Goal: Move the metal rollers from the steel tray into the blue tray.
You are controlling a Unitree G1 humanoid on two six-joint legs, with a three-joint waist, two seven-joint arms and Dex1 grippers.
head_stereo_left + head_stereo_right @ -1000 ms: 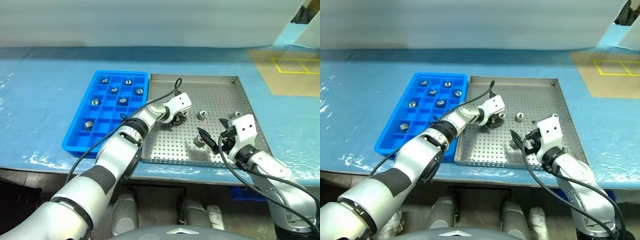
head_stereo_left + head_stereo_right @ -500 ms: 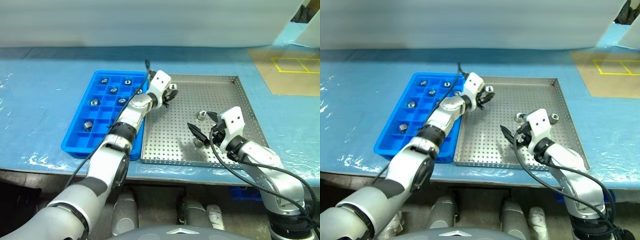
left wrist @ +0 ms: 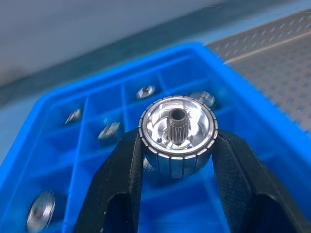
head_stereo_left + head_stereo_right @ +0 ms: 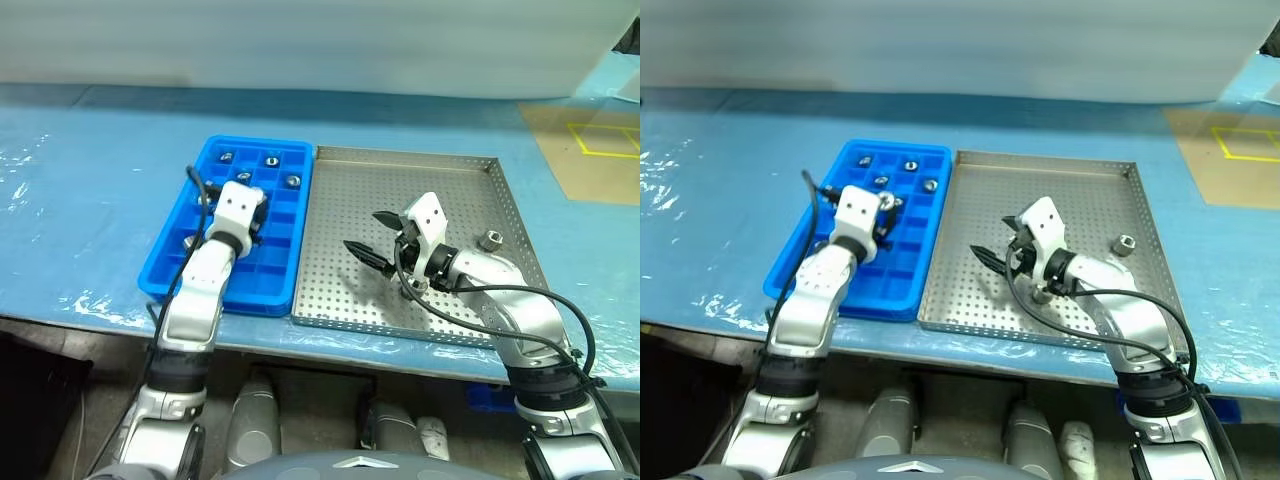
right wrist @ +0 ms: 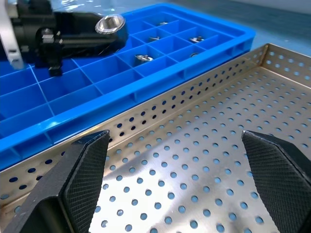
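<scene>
1. My left hand (image 3: 177, 145) is clamped on one roller (image 3: 178, 133), a finger on either side of its ribbed rim, bore facing the wrist camera. It hangs over the blue tray (image 4: 165, 270), above the middle compartments.

2. My right hand (image 4: 378, 238) stands wide apart and holds nothing. It hovers over the bare perforated floor of the steel tray (image 4: 460, 170), toward the side next to the blue tray.

3. Rollers in the steel tray: one (image 4: 489, 240) near the far right rim, another (image 4: 413, 287) just under my right wrist. Several rollers (image 4: 292, 181) already sit singly in the blue tray's far compartments.

4. Handling, my read: solid metal, stiff, dense for their size, nothing fragile. The polished faces look slick, so I would pinch across the ribbed rim, as now, not across the flat ends. Round bodies may roll or bounce if released from a height.

5. Next call, as I judge it: lower into an empty compartment before letting go. The dividers are close, so a tilted roller could catch on a wall.

6. Both trays lie side by side, touching, on the blue-covered desk (image 4: 80, 170).
</scene>
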